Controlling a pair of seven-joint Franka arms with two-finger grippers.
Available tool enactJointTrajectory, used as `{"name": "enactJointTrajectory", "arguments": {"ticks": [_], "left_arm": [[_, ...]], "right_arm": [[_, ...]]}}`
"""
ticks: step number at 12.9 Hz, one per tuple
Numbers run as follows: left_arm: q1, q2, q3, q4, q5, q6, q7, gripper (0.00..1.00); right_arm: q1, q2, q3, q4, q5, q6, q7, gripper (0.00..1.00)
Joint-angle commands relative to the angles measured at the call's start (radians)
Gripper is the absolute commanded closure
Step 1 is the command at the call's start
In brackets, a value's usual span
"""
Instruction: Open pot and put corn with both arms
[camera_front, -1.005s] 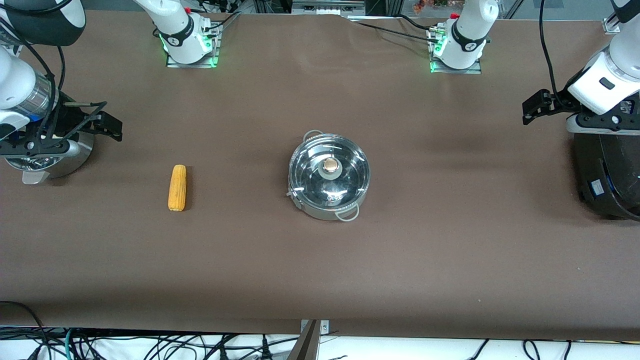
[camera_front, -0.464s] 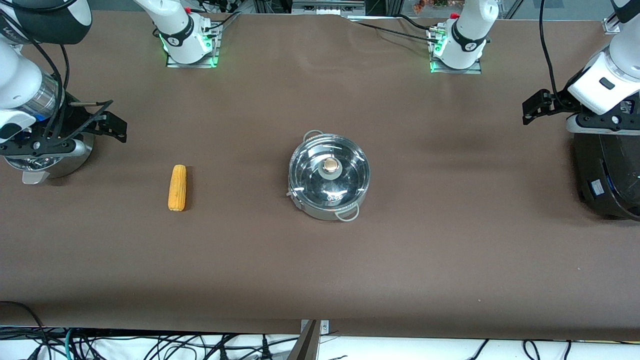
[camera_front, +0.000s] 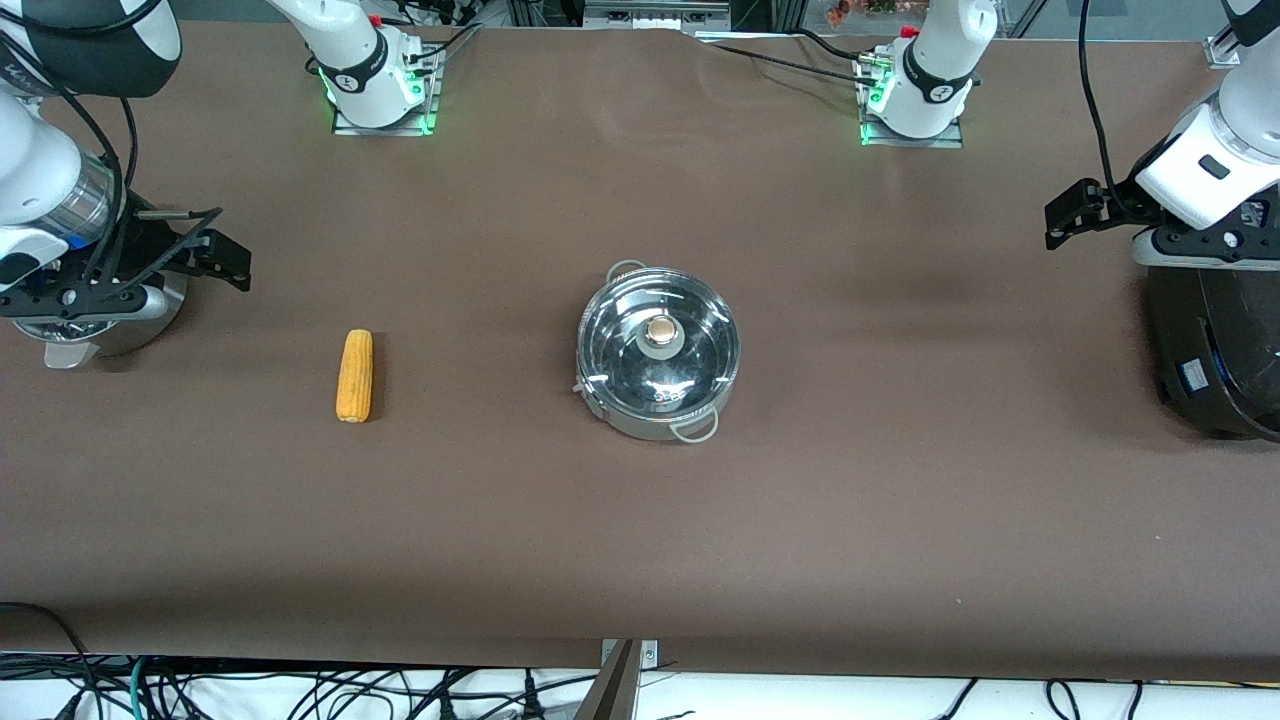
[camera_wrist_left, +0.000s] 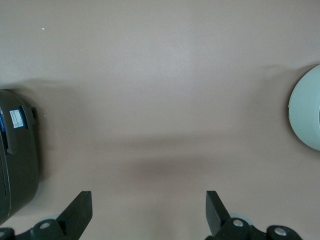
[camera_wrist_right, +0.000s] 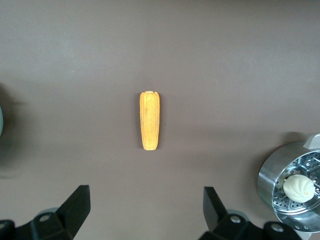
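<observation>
Front view shows the shallow shiny steel pot (camera_front: 659, 352) at the desk's middle, its clear glass lid with bronze knob (camera_front: 659, 331) on. The husked yellow-orange corn cob (camera_front: 354, 376) lies flat toward my right arm's edge, well apart from the pot. My right gripper (camera_front: 222, 257) hangs spread open over the perforated steel steamer pot (camera_front: 105, 318) holding a white bun (camera_wrist_right: 299, 187). My left gripper (camera_front: 1072, 217) waits open above the black rice cooker (camera_front: 1210, 350).

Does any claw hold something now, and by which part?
Nothing is held: left claw and right claw are open; corn lies untouched.
</observation>
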Motion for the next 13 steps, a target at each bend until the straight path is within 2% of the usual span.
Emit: {"name": "enactJointTrajectory", "arguments": {"ticks": [1, 13], "left_arm": [[0.008, -0.009, -0.002, -0.009, -0.002, -0.001, 0.01, 0.0], [-0.004, -0.007, -0.011, -0.007, 0.001, -0.004, 0.008, 0.0]], "right_arm": [[-0.003, 0.014, -0.003, 0.03, -0.002, -0.007, -0.01, 0.0], [0.002, 0.014, 0.0, 0.003, 0.003, -0.004, -0.013, 0.0]]}}
